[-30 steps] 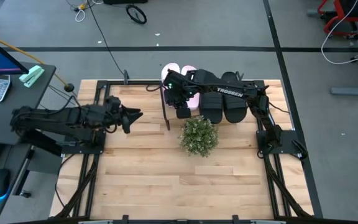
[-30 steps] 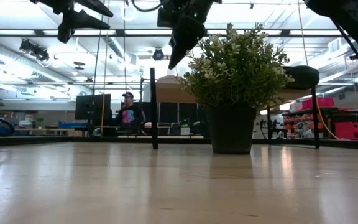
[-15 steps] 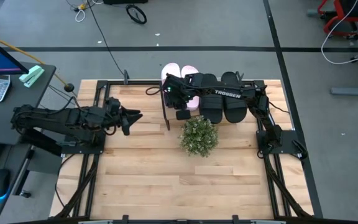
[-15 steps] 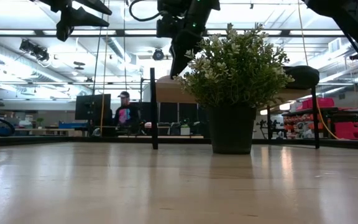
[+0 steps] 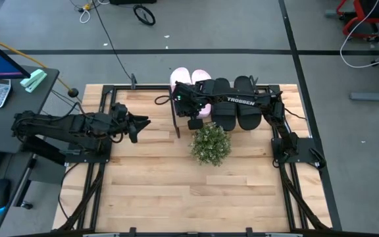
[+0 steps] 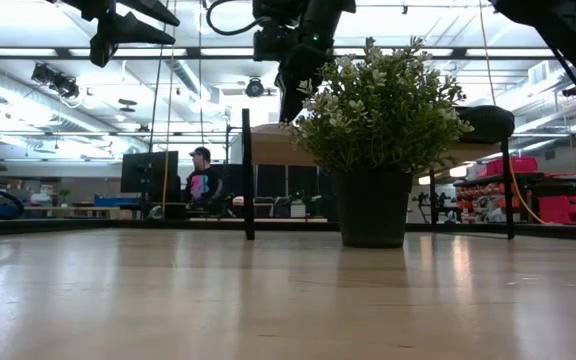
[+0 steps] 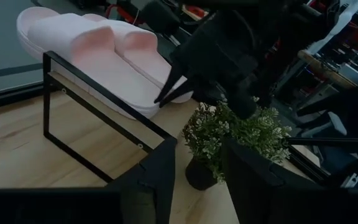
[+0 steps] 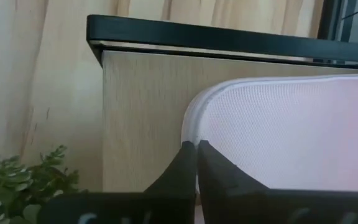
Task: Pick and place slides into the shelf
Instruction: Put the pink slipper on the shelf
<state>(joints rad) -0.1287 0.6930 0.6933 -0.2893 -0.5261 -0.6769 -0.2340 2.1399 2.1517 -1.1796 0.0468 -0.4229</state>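
Note:
The shelf (image 5: 176, 122) stands at the table's far middle, its light top board (image 8: 135, 93) on thin black legs. On it lie a pale pink pair of slides (image 5: 189, 78) and a black pair (image 5: 237, 110); my right arm partly covers both pairs. My right gripper (image 8: 195, 149) is shut, with its tips at the near end of a pink slide (image 7: 104, 56). My left gripper (image 7: 197, 180) hovers open with nothing between its fingers, left of the shelf (image 5: 143, 122). My right gripper's shut fingertips (image 7: 161, 99) stand at the sole's rim (image 8: 194, 124) at the near end of a pink slide. They slant down from the right. Nothing is between the fingers. Whether the tips touch the rim I cannot tell. The slide lies flat on the top board.
A potted green plant (image 5: 210, 143) stands on the table just in front of the shelf, below my right arm. The wide wooden tabletop (image 5: 176, 197) spreads out toward the near edge. A person (image 6: 204, 180) sits in the room far behind the table.
My right gripper has shut and has sunk a little toward the pink slide's near end. The slides and the shelf have stayed where they were.

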